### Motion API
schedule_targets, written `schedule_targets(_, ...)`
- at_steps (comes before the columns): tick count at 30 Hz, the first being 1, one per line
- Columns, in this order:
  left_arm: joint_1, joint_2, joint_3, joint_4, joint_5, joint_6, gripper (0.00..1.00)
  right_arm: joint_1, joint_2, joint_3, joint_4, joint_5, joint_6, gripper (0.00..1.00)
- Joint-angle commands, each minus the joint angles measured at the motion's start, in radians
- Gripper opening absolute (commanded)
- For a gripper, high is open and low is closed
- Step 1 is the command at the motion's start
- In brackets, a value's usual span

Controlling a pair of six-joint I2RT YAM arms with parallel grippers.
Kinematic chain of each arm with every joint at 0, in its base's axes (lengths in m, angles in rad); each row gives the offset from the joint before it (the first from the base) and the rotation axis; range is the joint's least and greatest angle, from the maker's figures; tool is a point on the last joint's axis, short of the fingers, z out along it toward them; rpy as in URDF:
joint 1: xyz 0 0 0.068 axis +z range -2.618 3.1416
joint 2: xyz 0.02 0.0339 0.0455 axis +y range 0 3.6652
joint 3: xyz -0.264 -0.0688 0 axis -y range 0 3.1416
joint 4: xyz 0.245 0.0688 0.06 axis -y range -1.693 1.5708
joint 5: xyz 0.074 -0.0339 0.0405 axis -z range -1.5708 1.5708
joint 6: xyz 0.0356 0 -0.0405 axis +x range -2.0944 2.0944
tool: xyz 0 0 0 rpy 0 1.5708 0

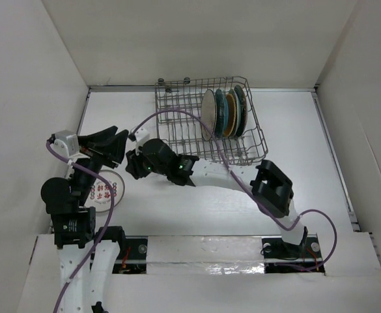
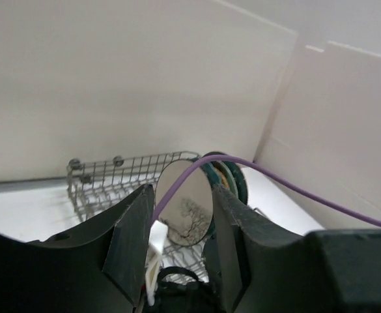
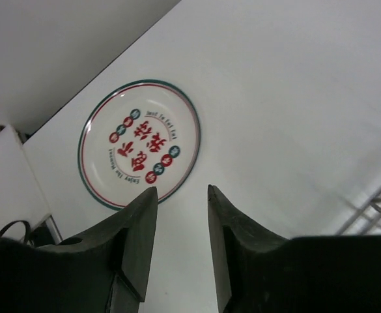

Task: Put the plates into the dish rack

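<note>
White walls (image 1: 197, 39) box a white table (image 1: 197, 212) bearing the dish rack (image 1: 177, 120); left claw (image 2: 182, 199) and right claw (image 3: 182, 195) gape empty.

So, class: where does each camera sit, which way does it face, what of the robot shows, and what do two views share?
Top external: above, behind the bases, looking down on the table; both arms show.
Left wrist: on the left arm, facing the dish rack; open left gripper shows.
Right wrist: on the right arm, facing down at the white plate; open right gripper shows.
Shared: top and left wrist, the dish rack; top and right wrist, that plate.
</note>
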Motion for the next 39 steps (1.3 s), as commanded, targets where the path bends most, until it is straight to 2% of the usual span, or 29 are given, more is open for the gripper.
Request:
schedule_targets(1, -0.036, -0.003, -0.018, -0.066, -0.089, 0.079, 0.39, 0.018, 0.056, 0.118, -0.039, -0.049, 0.008, 0.47)
schedule_targets(2, -0.045, -0.011, -0.022, -0.073, -0.098, 0.09, 0.39, 0.018, 0.099, 0.139, -0.075, -0.056, 0.008, 0.54)
schedule_targets(8, -0.085, -0.034, -0.059, -0.07, -0.115, 0.125, 0.52, 0.018, 0.234, 0.304, -0.152, -0.076, 0.026, 0.69)
schedule_targets(11, -0.085, -0.042, -0.071, -0.083, -0.149, 0.139, 0.57, 0.018, 0.317, 0.388, -0.195, -0.082, 0.039, 0.73)
schedule_targets(16, -0.111, -0.019, -0.073, -0.096, -0.192, 0.15, 0.61, 0.018, 0.421, 0.471, -0.224, -0.096, 0.094, 0.73)
schedule_targets(27, -0.111, 0.035, -0.07, -0.19, -0.259, 0.162, 0.63, 0.009, 0.472, 0.42, -0.168, -0.174, 0.158, 0.72)
schedule_targets(31, -0.111, 0.04, -0.059, -0.208, -0.294, 0.179, 0.63, 0.009, 0.507, 0.437, -0.163, -0.203, 0.19, 0.69)
schedule_targets(37, -0.111, 0.075, -0.065, -0.212, -0.262, 0.174, 0.66, 0.009, 0.553, 0.456, -0.135, -0.238, 0.241, 0.61)
schedule_targets(39, -0.111, 0.075, -0.067, -0.21, -0.262, 0.173, 0.66, 0.0, 0.559, 0.451, -0.106, -0.25, 0.253, 0.55)
